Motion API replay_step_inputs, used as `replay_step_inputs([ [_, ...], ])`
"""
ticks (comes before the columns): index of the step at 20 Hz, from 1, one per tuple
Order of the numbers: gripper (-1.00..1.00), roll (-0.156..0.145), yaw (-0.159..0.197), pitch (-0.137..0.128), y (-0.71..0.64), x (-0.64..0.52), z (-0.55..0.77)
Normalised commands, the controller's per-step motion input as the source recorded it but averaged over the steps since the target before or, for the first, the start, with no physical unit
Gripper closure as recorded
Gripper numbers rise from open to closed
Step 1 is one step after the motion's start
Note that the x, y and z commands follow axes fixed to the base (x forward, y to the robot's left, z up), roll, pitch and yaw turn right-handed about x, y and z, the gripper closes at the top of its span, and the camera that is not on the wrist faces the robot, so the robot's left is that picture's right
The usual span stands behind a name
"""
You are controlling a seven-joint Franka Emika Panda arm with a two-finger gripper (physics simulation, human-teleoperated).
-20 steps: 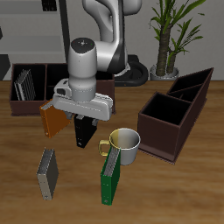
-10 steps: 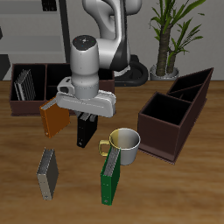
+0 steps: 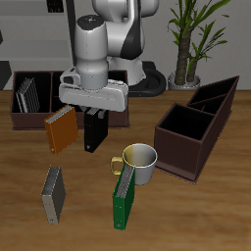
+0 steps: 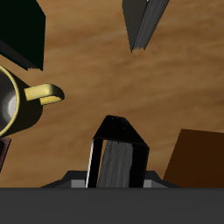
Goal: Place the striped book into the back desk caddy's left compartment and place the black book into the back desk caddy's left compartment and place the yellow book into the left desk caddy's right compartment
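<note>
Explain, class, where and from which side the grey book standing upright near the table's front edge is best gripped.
Grip the grey book across its narrow width, near the middle of its long edges, coming straight down from above. It stands upright with space around it, so both long sides look reachable.

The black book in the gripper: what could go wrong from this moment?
1. The black book hangs from the gripper, held only at its top end; it may swing or slip on the way.
2. The orange book stands close beside it, so a sideways move may knock it over.
3. The dark brown desk caddy at the back already holds a book, so the black book may catch on that book or on the rim.
</note>
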Motion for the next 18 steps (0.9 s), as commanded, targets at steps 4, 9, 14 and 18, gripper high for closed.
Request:
replay_step_inputs([
  [4,1.0,-0.001,0.098,0.013,-0.26,-0.38,0.78],
  [9,1.0,0.023,0.071,0.026,-0.32,-0.53,0.79],
  [14,1.0,0.025,0.068,0.036,-0.2,-0.6,0.61],
  [18,1.0,0.054,0.016,0.011,-0.13,-0.47,0.36],
])
